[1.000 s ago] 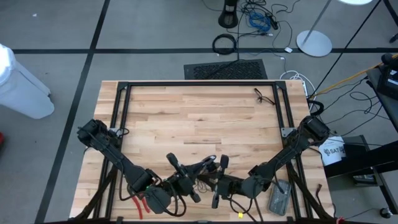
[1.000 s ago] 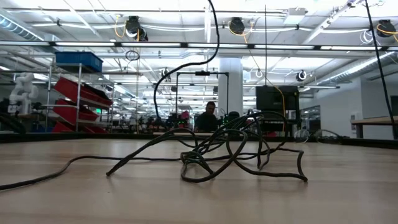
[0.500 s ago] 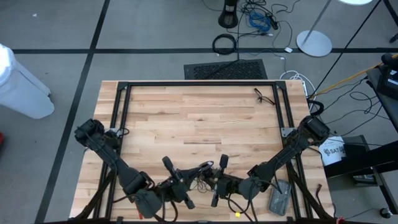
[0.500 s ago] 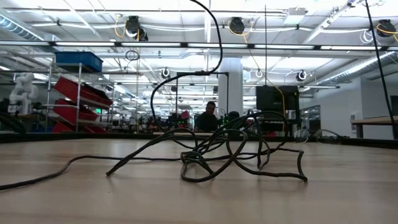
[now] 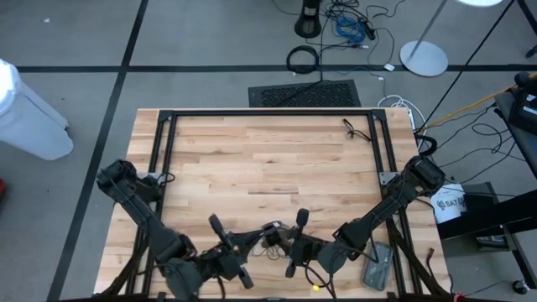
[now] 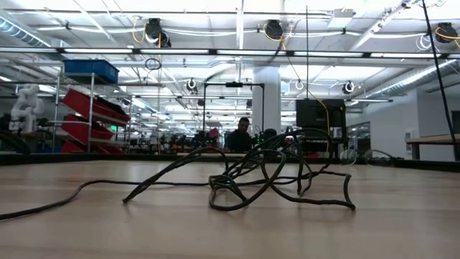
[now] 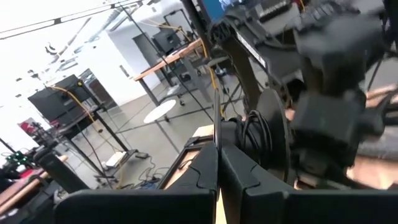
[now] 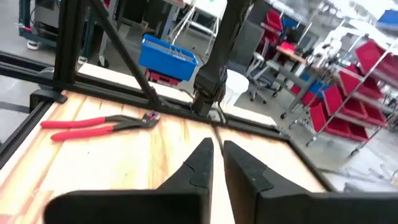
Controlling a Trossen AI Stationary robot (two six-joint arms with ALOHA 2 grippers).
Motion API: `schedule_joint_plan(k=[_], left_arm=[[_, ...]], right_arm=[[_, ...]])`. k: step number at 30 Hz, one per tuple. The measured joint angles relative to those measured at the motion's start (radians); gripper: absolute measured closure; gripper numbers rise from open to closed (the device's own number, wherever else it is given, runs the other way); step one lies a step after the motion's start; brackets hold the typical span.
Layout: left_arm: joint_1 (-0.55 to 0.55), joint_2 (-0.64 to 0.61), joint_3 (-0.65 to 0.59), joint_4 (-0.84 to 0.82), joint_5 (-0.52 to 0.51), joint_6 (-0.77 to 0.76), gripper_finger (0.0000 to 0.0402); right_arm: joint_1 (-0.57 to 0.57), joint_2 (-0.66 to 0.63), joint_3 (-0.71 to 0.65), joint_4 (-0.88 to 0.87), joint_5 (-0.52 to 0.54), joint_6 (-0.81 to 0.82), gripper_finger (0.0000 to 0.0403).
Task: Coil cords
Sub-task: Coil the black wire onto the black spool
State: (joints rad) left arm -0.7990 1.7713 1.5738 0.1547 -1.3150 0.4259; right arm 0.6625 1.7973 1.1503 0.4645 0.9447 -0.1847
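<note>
Now my left pincer (image 7: 216,147) is shut above the table at the near edge; my right pincer (image 8: 215,147), just right of it, stands slightly spread.

The cord (image 5: 270,237) lies in a tangle on the table (image 5: 268,159) near its front edge, between the left gripper (image 5: 252,243) and the right gripper (image 5: 289,245). The pliers (image 8: 99,123) lie on the table beside its frame (image 8: 134,59).
</note>
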Motion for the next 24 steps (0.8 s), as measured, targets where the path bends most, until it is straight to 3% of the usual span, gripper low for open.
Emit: schedule_joint_plan(k=[5,11,17,24], left_arm=[[-0.048,-0.03,0.0,-0.014,-0.032,0.0,0.04],[-0.113,-0.056,0.0,-0.012,-0.076,0.01,0.04],[-0.15,-0.058,0.0,-0.012,-0.221,0.078,0.04],[-0.158,-0.058,0.0,-0.008,-0.232,0.087,0.04]], right_arm=[[-0.024,0.0,-0.001,-0.121,-0.021,0.13,0.035],[-0.067,0.0,-0.001,-0.223,-0.14,0.25,0.0333],[-0.075,0.0,-0.001,-0.233,-0.215,0.259,0.033],[-0.074,0.0,-0.001,-0.292,-0.219,0.275,0.033]])
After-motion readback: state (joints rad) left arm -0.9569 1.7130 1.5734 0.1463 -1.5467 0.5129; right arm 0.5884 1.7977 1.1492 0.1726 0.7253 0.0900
